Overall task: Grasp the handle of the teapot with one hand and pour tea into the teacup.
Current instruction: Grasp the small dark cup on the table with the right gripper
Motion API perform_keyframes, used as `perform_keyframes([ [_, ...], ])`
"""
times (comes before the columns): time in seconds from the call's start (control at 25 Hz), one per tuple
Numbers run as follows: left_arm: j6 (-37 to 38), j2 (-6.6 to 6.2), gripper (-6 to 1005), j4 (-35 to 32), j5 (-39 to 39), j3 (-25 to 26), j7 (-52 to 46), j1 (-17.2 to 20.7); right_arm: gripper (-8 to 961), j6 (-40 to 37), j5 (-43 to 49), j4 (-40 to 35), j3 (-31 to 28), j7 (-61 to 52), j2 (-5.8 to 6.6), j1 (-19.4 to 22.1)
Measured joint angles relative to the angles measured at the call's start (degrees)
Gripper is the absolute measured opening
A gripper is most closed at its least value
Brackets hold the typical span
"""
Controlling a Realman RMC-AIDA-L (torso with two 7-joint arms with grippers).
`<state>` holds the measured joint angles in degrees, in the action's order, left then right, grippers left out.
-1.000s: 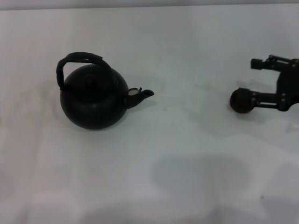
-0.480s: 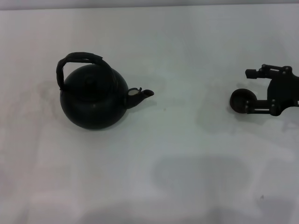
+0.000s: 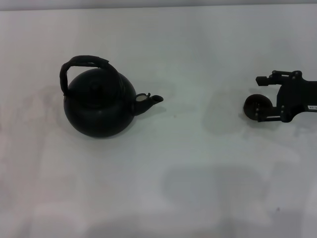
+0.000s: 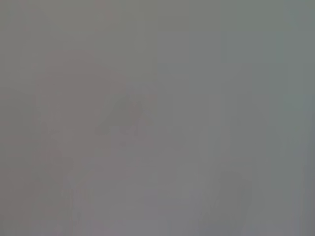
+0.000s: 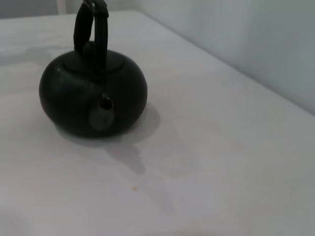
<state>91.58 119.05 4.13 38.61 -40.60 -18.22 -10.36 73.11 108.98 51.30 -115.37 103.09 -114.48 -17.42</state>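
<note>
The black round teapot [image 3: 99, 106] stands on the white table at the left, its arched black handle [image 3: 81, 63] over the top and its short spout [image 3: 147, 100] pointing right. In the right wrist view the teapot [image 5: 92, 96] faces me spout-first, with the handle [image 5: 91, 24] upright. The tiny black teacup [image 3: 256, 106] stands at the far right. My right gripper [image 3: 261, 99] reaches in from the right edge, open, with one finger behind the cup and the other at the cup's near side. The left gripper is out of view.
The white table [image 3: 188, 163] stretches between teapot and cup, with its far edge along the top of the head view. The left wrist view shows only a plain grey surface. A pale wall [image 5: 236, 34] runs beside the table in the right wrist view.
My right gripper has shifted and turned at the right edge, its far finger dropping closer to the teacup. The teapot and teacup have not moved.
</note>
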Motion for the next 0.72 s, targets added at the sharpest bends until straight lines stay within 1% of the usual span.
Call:
perform_keyframes([
  [0.2, 0.0, 0.05, 437, 0.0, 0.0, 0.0, 0.0, -0.1, 844, -0.2, 2.3, -0.1, 0.4, -1.8, -0.04, -1.1],
  [0.36, 0.0, 0.05, 437, 0.0, 0.0, 0.0, -0.1, -0.2, 844, -0.3, 3.2, 0.1, 1.1, -2.9, -0.04, -1.2],
  [0.72, 0.1, 0.05, 437, 0.0, 0.0, 0.0, -0.1, -0.3, 845, -3.5, 4.7, -0.2, 3.2, -3.3, -0.03, -1.3],
])
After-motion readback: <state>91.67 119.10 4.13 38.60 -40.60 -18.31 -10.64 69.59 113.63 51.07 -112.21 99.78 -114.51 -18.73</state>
